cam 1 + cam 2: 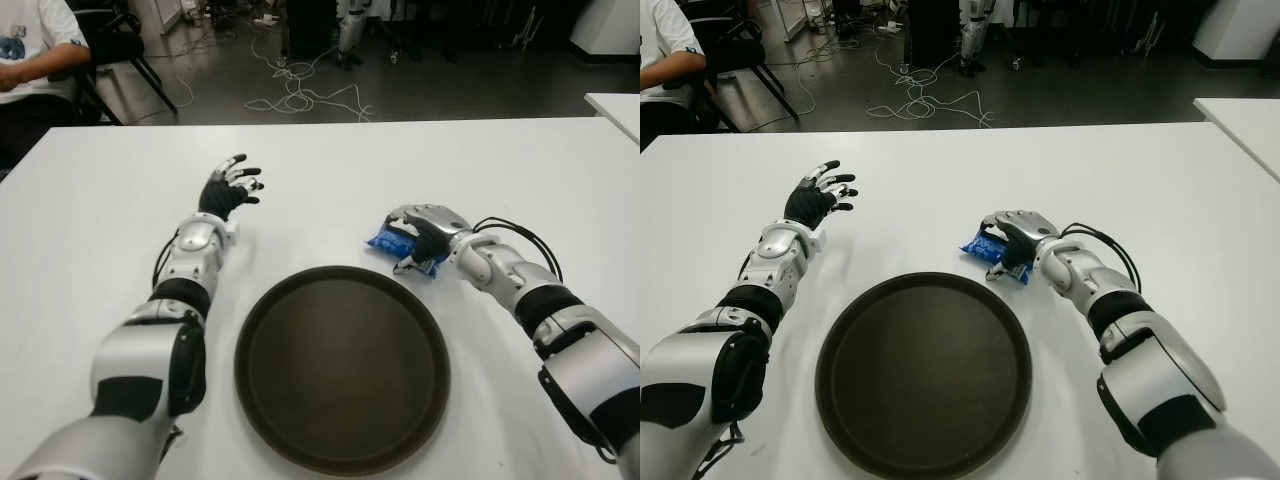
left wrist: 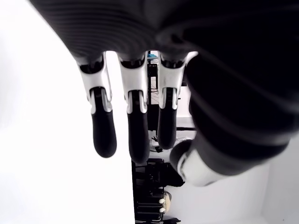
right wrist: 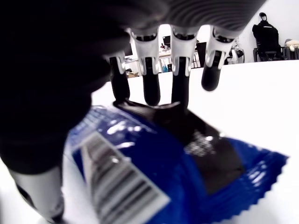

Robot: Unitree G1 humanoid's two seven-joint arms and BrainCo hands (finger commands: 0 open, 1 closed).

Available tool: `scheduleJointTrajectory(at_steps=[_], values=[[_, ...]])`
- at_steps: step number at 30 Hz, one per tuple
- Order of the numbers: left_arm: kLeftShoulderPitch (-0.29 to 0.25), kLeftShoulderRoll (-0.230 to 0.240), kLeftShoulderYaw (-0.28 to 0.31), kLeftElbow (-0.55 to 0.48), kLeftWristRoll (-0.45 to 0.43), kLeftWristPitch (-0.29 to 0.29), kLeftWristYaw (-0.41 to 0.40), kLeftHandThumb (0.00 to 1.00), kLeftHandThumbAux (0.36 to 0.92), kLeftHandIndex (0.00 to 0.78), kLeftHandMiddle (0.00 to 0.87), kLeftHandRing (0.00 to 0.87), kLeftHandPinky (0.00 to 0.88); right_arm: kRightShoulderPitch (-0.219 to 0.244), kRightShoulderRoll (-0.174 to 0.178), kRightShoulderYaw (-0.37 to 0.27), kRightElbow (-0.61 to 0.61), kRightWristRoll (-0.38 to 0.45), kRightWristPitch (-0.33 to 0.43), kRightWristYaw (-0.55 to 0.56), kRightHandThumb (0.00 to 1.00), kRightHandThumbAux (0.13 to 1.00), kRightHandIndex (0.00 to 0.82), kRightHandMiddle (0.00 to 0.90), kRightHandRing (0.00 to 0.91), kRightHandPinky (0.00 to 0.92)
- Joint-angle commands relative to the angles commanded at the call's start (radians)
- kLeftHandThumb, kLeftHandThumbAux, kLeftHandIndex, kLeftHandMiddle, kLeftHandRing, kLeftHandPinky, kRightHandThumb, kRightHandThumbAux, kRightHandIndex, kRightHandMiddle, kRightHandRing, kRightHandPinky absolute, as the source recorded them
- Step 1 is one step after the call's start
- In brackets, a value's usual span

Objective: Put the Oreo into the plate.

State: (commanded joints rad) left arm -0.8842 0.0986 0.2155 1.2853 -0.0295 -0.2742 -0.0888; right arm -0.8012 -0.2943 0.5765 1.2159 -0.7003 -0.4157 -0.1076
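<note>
Your right hand [image 1: 425, 238] has its fingers [image 3: 152, 79] draped over the blue Oreo pack [image 1: 388, 242], at the plate's [image 1: 340, 366] one o'clock (long axis running nine-to-four on the table [image 1: 90, 200]). Your left hand [image 1: 230, 188] shows at eleven o'clock, fingers spread, holding nothing.

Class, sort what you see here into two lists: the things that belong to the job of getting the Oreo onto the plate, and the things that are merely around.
Belong to the job:
Oreo packet, blue, on the table
dark round plate
right hand, over the packet, fingers on it

Merely around:
left hand, fingers spread, holding nothing
white table
cables on the floor
seated person
</note>
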Motion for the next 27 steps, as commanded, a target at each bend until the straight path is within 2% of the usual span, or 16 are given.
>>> scheduleJointTrajectory(at_steps=[10,16,22,27], values=[[-0.003,0.001,-0.003,0.002,0.004,0.006,0.006,0.227,0.84,0.151,0.294,0.358,0.445,-0.003,0.016,0.0,0.019,0.006,0.006,0.047,0.0,0.773,0.201,0.212,0.206,0.162],[-0.003,0.0,-0.002,0.002,0.001,0.006,0.002,0.224,0.83,0.152,0.289,0.35,0.433,0.0,0.021,-0.001,0.021,0.004,0.016,0.062,0.0,0.761,0.218,0.219,0.214,0.165],[-0.004,-0.002,0.003,0.002,-0.004,0.009,0.001,0.272,0.833,0.148,0.287,0.353,0.448,-0.003,0.029,0.005,0.035,-0.005,0.03,0.057,0.0,0.766,0.235,0.239,0.232,0.182],[-0.003,-0.004,0.005,0.002,-0.007,0.008,0.005,0.249,0.847,0.147,0.282,0.347,0.438,-0.003,0.025,0.011,0.034,-0.012,0.028,0.041,0.0,0.765,0.243,0.246,0.24,0.192]])
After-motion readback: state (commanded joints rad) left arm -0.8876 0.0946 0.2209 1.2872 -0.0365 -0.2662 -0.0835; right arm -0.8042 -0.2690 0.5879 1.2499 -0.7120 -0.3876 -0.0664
